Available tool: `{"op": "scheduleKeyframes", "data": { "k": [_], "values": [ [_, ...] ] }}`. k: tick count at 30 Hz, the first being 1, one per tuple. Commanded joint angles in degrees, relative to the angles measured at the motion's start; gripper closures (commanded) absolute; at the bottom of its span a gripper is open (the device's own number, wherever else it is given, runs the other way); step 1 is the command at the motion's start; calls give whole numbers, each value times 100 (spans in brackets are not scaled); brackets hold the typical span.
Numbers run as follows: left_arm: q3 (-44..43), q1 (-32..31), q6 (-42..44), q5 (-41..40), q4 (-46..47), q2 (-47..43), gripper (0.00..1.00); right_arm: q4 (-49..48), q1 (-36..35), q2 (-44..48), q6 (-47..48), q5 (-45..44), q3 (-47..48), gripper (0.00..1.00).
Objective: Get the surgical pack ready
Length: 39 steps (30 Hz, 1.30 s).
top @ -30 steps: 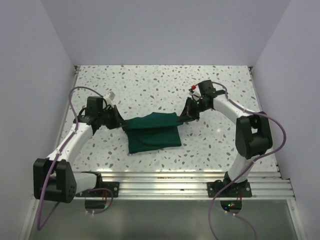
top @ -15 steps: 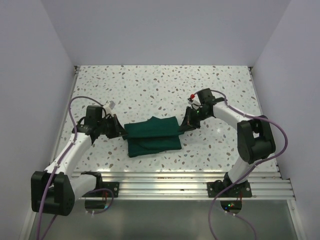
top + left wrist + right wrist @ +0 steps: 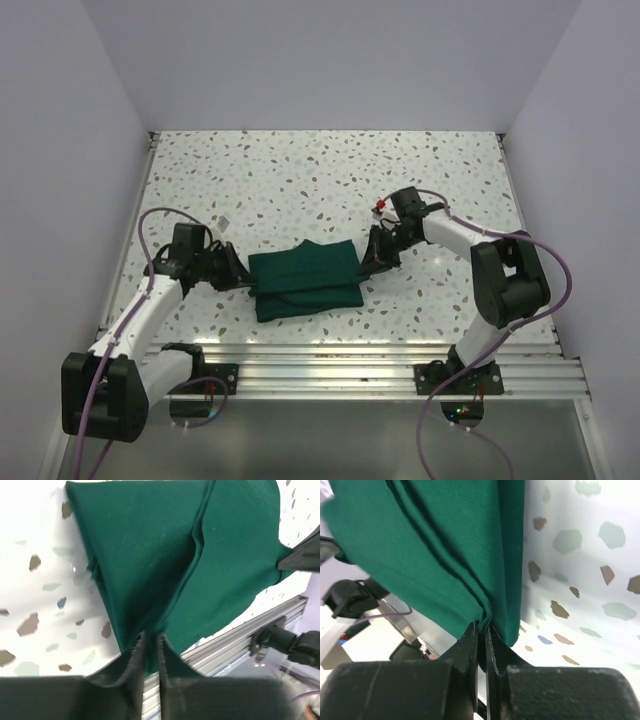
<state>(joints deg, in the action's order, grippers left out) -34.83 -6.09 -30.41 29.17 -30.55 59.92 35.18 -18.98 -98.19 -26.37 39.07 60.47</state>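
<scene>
The surgical pack is a dark green fabric drape (image 3: 305,279) folded into a rectangular bundle on the speckled white table, near its front middle. My left gripper (image 3: 241,278) is shut on the drape's left edge; in the left wrist view the cloth (image 3: 165,565) runs between the closed fingers (image 3: 150,639). My right gripper (image 3: 369,262) is shut on the drape's right edge; in the right wrist view several folded layers (image 3: 445,550) are pinched at the fingertips (image 3: 482,629). No silver instrument tray shows.
A ribbed metal rail (image 3: 330,358) runs along the table's near edge just in front of the drape. White walls close the table on the left, back and right. Purple cables loop off both arms.
Both grippers have moved toward the near edge, carrying the drape's upper layer forward over the lower one. The bundle now lies closer to the rail.
</scene>
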Motion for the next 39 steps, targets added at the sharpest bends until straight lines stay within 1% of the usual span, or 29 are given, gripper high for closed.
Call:
{"op": "scheduleKeyframes", "data": {
  "k": [1,2,3,4,6,9,10,11,14,15,16,17,18,20,21,23,24,25,27,28,31,32,34,35,36,37,38,39],
  "values": [
    [20,37,79,44,-417,-147,79,340,-26,63,395,22,-123,94],
    [3,37,88,106,-435,-191,73,419,-61,63,518,48,-123,91],
    [2,37,106,194,-443,-235,68,568,-53,72,571,66,-132,85],
    [-6,37,123,334,-478,-348,60,647,-62,98,685,66,-132,82],
    [-41,37,158,423,-636,-550,55,920,-53,204,800,-74,-114,76],
    [-199,38,133,336,-926,-744,57,1158,-62,406,888,-163,-70,69],
    [-313,37,89,292,-936,-919,56,1149,-53,476,827,-171,-79,65],
    [-366,37,27,239,-892,-982,57,1132,-53,555,792,-163,-70,57],
    [-743,37,-149,-147,-830,-956,56,1202,-53,678,721,-232,114,48],
    [-980,37,-149,-383,-778,-817,53,1202,-53,722,721,-285,297,46],
    [-1086,37,-114,-438,-691,-737,52,1202,-53,731,712,-329,395,44],
    [-1166,37,-70,-421,-559,-623,50,1219,-53,723,712,-434,587,39],
    [-1236,37,26,-299,-297,-309,47,1211,-53,696,712,-479,685,36],
    [-1456,37,202,-105,-40,62,46,1193,-53,486,712,-584,1061,32],
    [-1570,37,377,70,161,464,46,1106,-62,407,712,-567,1168,31],
    [-1650,37,545,325,416,827,45,887,-62,108,677,-541,1483,30],
    [-1650,37,606,518,688,1124,46,868,-62,-6,668,-558,1599,30],
    [-1685,29,650,598,742,1284,45,868,-70,-224,633,-541,1713,30],
    [-1807,20,738,791,935,1713,45,1043,-62,-375,546,-418,1995,33],
    [-1869,20,765,836,989,1855,45,1070,-62,-385,510,-357,2021,40],
    [-2168,11,765,889,1191,2400,45,991,-184,-105,519,-172,1750,43],
    [-2255,11,748,889,1209,2541,46,1078,-254,-8,580,-128,1566,48],
    [-2545,11,616,478,1017,2866,52,1210,-517,238,861,-127,1381,59],
    [-2625,11,494,293,902,2963,58,1359,-649,326,949,-171,1163,69],
    [-2765,11,440,-31,710,3112,60,1404,-877,527,1080,-328,917,76],
    [-2810,11,388,-173,621,3157,62,1404,-1001,616,1142,-408,914,79],
    [-2827,11,283,-296,576,3175,64,1378,-1115,704,1169,-522,636,81],
    [-2828,11,238,-533,541,3149,69,1343,-1221,870,1178,-662,502,83]
  ]
}}
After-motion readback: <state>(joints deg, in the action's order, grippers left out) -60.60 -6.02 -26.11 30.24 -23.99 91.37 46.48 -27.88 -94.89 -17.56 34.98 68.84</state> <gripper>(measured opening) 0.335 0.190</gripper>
